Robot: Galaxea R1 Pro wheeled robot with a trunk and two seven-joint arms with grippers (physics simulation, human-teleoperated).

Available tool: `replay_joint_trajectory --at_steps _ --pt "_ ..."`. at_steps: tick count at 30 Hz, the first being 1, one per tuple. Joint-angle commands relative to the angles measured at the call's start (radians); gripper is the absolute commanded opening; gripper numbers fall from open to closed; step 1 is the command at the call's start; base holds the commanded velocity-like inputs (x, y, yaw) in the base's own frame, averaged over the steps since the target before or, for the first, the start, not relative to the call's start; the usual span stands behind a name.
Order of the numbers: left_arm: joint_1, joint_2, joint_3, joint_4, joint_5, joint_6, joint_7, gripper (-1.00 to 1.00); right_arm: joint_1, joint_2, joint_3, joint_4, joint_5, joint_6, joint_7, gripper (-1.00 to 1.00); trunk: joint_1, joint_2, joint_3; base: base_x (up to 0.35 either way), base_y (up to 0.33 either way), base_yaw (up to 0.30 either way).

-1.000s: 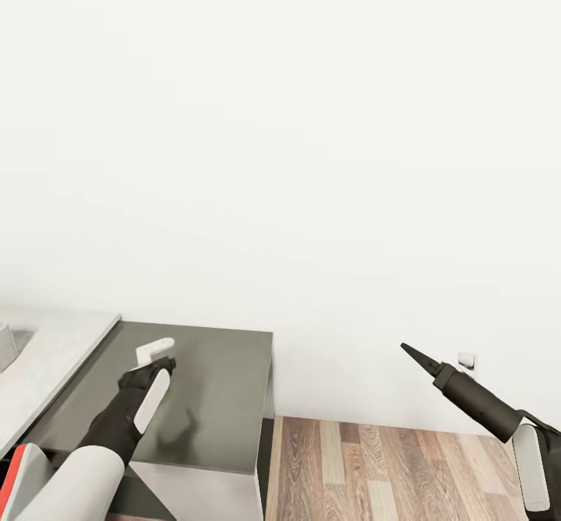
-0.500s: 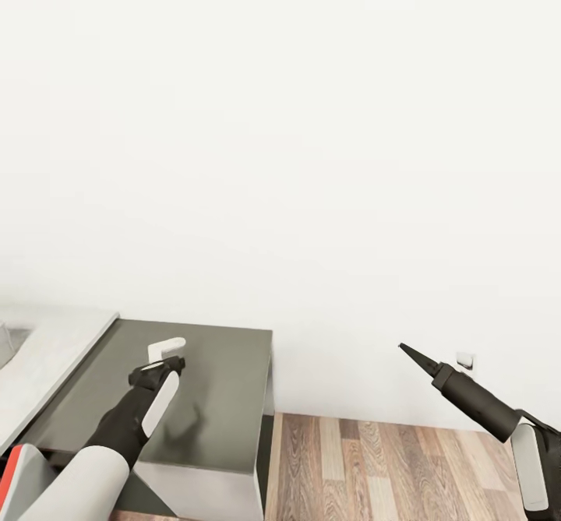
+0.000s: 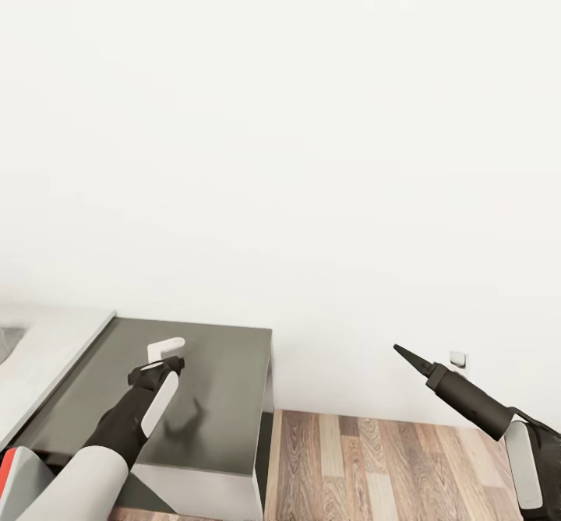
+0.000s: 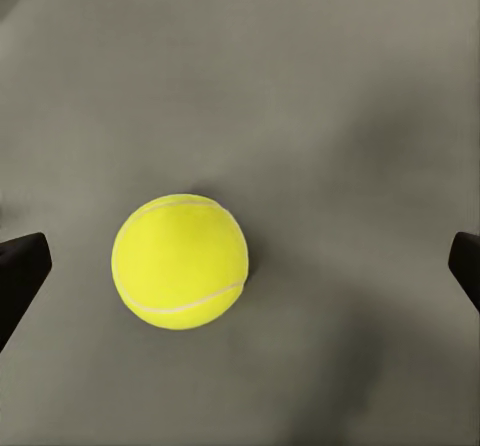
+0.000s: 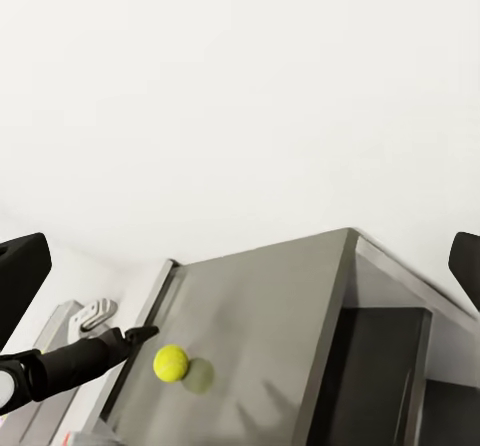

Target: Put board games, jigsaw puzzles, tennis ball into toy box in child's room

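Head view: your left gripper (image 3: 161, 364) hangs over the dark-grey cabinet section (image 3: 226, 381) of the table at 7 o'clock; its finger spread cannot be judged from here. The white desk top (image 3: 47, 350) adjoins the cabinet at 8 o'clock. Your right gripper (image 3: 405, 354) points up-left at 4 o'clock, over the wood-plank floor (image 3: 374, 466), before the white wall (image 3: 312, 155).

Left wrist view: your fingers (image 4: 20, 271) stand wide apart at the frame edges. The tennis ball (image 4: 180, 260) rests on the grey cabinet surface (image 4: 340, 116) between them, nearer one finger, touching neither.

Right wrist view: your fingers (image 5: 18, 271) are spread wide, holding nothing. At 7 o'clock the ball (image 5: 171, 363) lies on the cabinet top (image 5: 270, 306), just beside the left gripper's (image 5: 140, 334) tips.
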Motion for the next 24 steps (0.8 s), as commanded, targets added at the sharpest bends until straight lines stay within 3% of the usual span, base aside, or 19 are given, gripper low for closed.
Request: replay_joint_trajectory --at_steps 1,9,24 --pt "-0.001 0.002 -0.006 -0.001 0.009 0.003 0.01 1.0 -0.001 0.0 -0.001 0.0 -0.003 0.006 0.001 1.0 0.001 -0.002 -0.003 0.001 0.0 0.0" --pt "-0.001 0.005 -0.006 -0.001 0.009 0.003 0.01 1.0 -0.001 0.0 0.0 0.001 -0.002 0.006 0.0 1.0 0.001 -0.002 -0.014 0.0 0.0 0.0" --pt "-0.001 0.008 -0.004 -0.001 0.009 0.001 0.009 1.0 -0.001 0.001 0.0 0.0 -0.006 0.008 -0.067 1.0 0.001 -0.002 -0.034 0.0 0.0 0.0"
